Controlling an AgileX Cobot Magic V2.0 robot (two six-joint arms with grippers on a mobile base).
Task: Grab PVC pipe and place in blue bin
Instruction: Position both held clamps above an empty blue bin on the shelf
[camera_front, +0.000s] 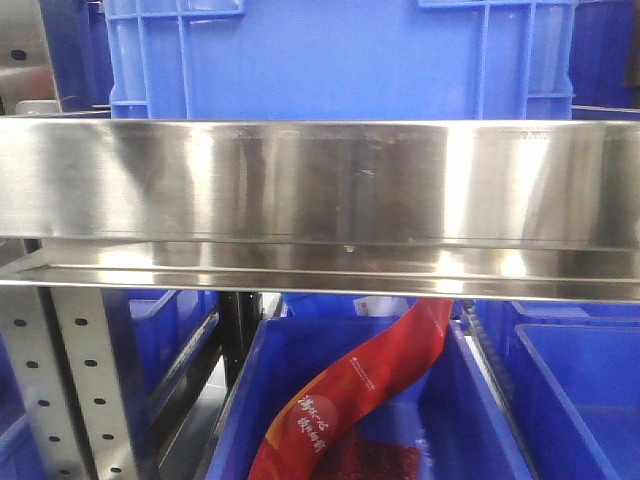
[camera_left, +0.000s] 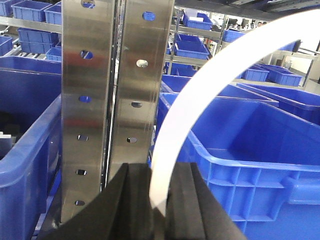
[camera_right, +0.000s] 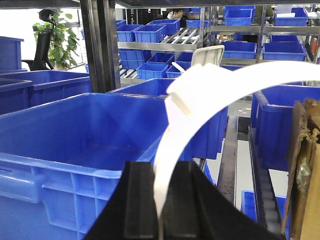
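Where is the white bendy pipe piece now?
Right wrist view: the PVC pipe is pinched in the right gripper, arching up right of the near blue bin.

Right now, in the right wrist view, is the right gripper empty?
No, the right gripper is shut on the white PVC pipe, which curves upward.

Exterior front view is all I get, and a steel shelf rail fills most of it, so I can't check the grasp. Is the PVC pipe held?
Observer: Yes. In the left wrist view the left gripper is shut on the PVC pipe, which curves up and to the right.
Operator: And the right arm?
Observer: The right gripper is also shut on a white band. I cannot tell whether it is the same piece.
Operator: Any bin close to it?
Observer: An open blue bin stands to the left beyond the right gripper, with nothing visible inside it.
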